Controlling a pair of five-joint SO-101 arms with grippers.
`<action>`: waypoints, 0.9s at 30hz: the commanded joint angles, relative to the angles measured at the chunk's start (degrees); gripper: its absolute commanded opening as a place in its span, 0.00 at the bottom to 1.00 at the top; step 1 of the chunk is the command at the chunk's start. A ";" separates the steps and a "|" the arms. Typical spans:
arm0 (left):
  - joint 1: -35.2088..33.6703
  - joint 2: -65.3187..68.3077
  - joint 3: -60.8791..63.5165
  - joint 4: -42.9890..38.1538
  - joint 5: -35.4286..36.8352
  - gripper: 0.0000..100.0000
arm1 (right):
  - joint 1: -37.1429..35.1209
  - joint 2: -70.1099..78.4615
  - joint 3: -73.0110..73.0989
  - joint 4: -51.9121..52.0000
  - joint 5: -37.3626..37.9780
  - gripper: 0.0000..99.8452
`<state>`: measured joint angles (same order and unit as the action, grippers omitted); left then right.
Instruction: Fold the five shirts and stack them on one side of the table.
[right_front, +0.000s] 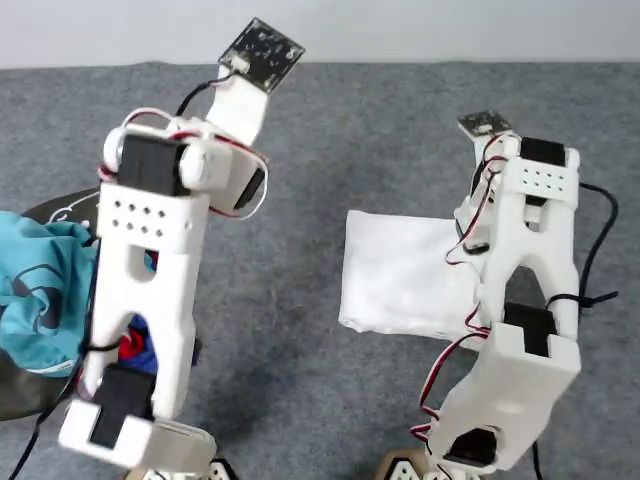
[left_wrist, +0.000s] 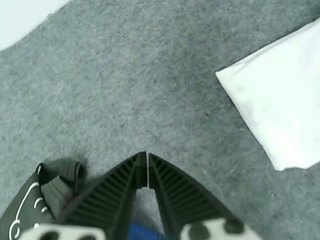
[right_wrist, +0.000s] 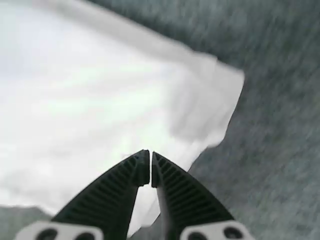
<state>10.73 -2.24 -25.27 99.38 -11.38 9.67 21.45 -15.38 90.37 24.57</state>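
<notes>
From the high view, your white shirt lies folded on the grey table. The right arm stands over the shirt's right edge. The left arm stands well to the left of the white shirt, apart from it. Further left of that arm you have a loose heap with a teal shirt on it and a black shirt at its far edge.

In the left wrist view, your left gripper has its jaws pressed together with nothing between them, over bare table. The white shirt lies well apart from the tips, one folded corner turned toward them. The black shirt sits just beside the gripper, on the side away from the white shirt.

In the right wrist view, your right gripper also has its jaws pressed together and pinches nothing. Its tips are over the white shirt, near the shirt's edge where the table shows. You cannot tell whether the tips touch the cloth.
</notes>
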 joint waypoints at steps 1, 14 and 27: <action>-1.23 -6.68 3.47 1.32 -0.09 0.01 | -1.36 -4.09 -3.16 3.65 -3.52 0.03; -7.03 -25.41 20.97 1.32 -0.09 0.02 | -0.40 1.01 -3.16 4.44 -16.79 0.28; -7.03 -31.82 28.35 1.32 -0.09 0.02 | -0.57 16.22 -3.43 -2.15 -16.09 0.11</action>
<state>4.13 -32.57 3.30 99.38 -11.38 9.05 37.45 -16.35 89.05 6.02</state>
